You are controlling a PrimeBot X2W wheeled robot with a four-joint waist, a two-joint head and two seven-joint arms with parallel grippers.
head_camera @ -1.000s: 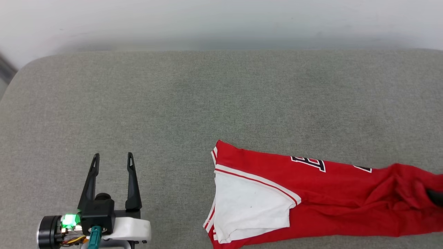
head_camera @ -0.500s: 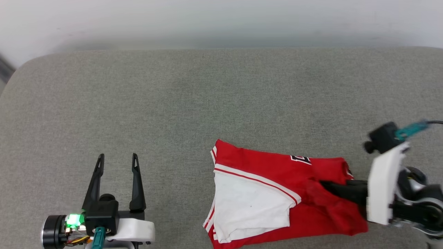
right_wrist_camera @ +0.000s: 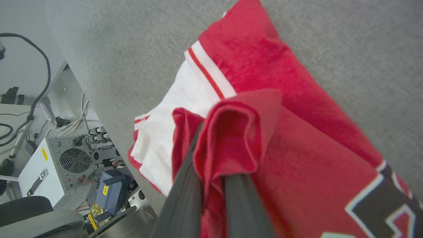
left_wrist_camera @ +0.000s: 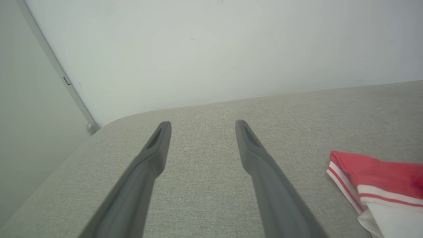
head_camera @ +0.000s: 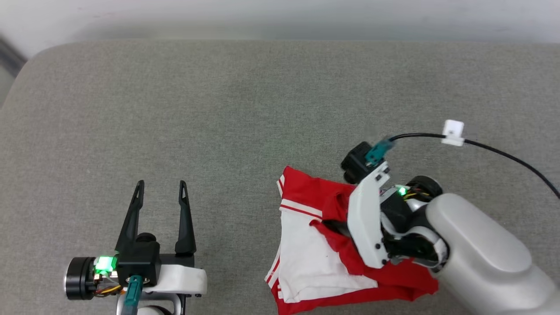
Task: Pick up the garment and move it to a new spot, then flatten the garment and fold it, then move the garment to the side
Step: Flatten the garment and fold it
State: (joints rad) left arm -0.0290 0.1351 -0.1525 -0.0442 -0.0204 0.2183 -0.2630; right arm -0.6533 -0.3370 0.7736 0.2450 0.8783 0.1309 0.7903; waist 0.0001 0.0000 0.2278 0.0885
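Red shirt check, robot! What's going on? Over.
Right gripper shut on the garment, red edge doubled over its white sleeve. Left gripper open, apart from it. Grey cushion bare between them.

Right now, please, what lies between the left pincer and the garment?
Just bare grey surface between the left pincer and the garment, as the head view shows.

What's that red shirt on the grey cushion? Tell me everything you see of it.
The shirt is soft-looking red knit with a white short sleeve, red-and-white striped trim and black, white-edged lettering. It lies bunched on the grey fabric surface, its red body doubled back over the sleeve. The right gripper is shut on a fold of red cloth, which drapes over it.
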